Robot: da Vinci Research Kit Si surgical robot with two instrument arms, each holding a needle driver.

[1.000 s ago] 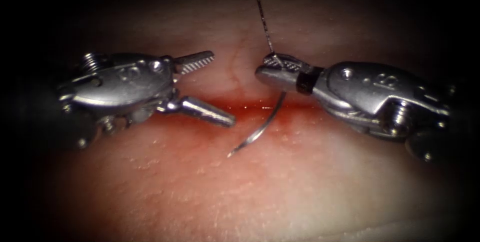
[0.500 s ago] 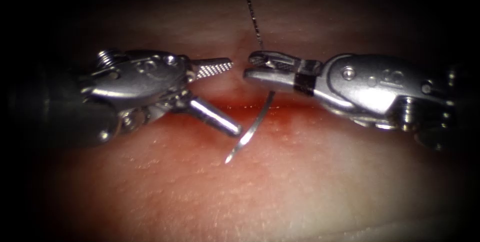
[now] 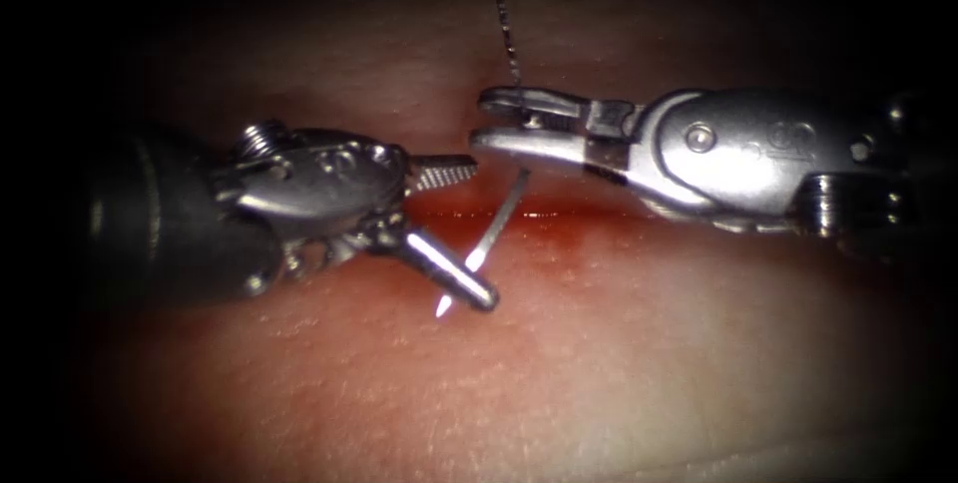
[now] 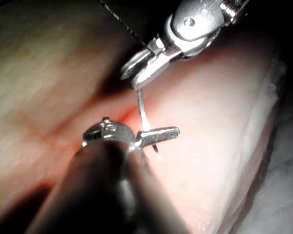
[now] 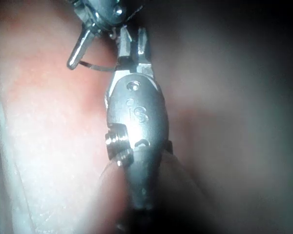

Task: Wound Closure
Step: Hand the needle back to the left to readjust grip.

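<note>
My right tool [image 3: 481, 120] comes in from the right above the cut [image 3: 559, 214], its jaws shut on the curved needle [image 3: 499, 219] close to its thread end. The needle hangs free over the tissue [image 3: 599, 363], not in it, its tip [image 3: 440, 310] pointing down and to the left. Thread [image 3: 504, 24] runs up from the right jaws. My left tool [image 3: 481, 234] stands open, one jaw on each side of the needle's shaft, and its lower jaw crosses the needle near the tip. In the left wrist view the needle [image 4: 142, 109] drops from the right tool [image 4: 141, 68].
Red fluid [image 3: 539, 229] lies along the cut and stains the tissue beside it. In the right wrist view the right tool [image 5: 132, 41] has the needle [image 5: 97, 66] sticking out sideways toward the left tool's jaw.
The left tool has moved right until its open jaws straddle the needle. The right tool has shifted left and slightly up, carrying the needle with it.
</note>
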